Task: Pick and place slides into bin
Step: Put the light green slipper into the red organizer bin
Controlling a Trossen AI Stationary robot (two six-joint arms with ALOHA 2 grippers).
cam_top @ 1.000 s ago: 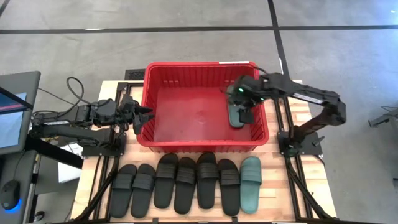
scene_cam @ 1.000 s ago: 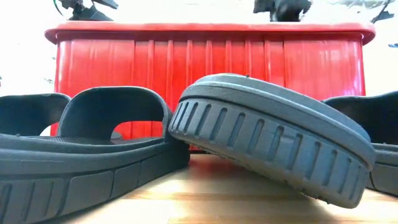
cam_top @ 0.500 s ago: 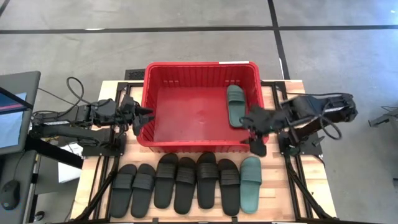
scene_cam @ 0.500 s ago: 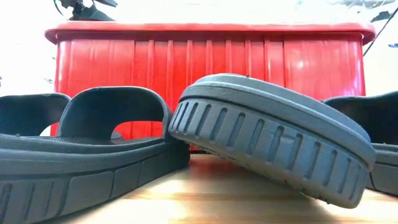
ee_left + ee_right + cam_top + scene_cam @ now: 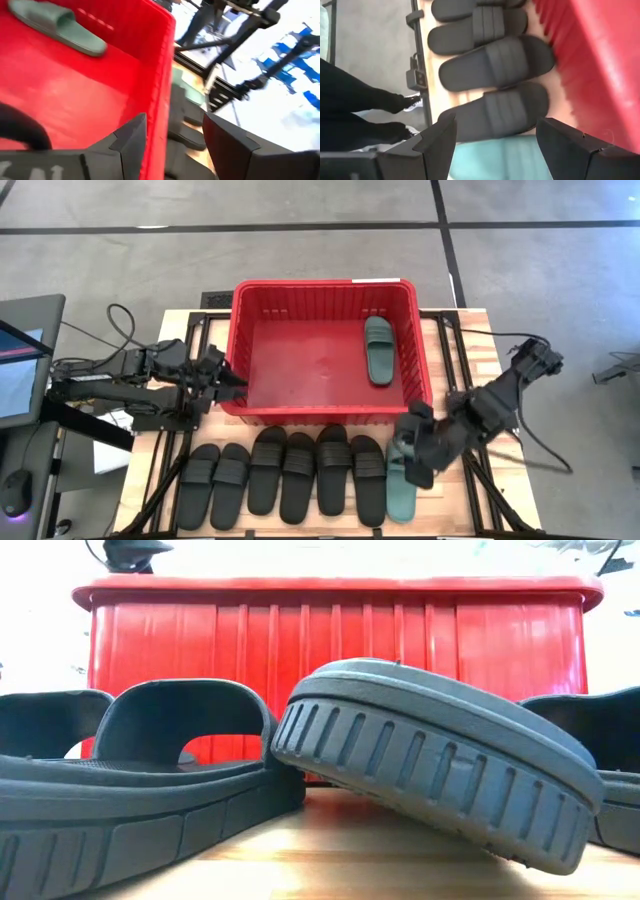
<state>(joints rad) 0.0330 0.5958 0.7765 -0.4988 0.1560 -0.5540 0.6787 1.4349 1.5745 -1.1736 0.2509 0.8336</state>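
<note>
Leaving one teal slide point(image 5: 378, 350) lying in the bin point(image 5: 238, 350), the right gripper point(image 5: 415, 460) is now hovering, jaws wide and empty, over the table's second teal slide point(image 5: 402, 492), the next pick; the left gripper point(image 5: 225, 377) is idling open-jawed and empty at the rim.

bin point(image 5: 238, 340) floor mostly open, one teal slide point(image 5: 378, 350) along its right wall. Black slides point(image 5: 283, 473) packed side by side on desk point(image 5: 478, 355) front; right hand point(image 5: 414, 450) hangs over the teal one point(image 5: 401, 498) there.

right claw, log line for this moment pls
right claw: open, over teal slide | left claw: open, at bin | bin: one teal slide
</note>
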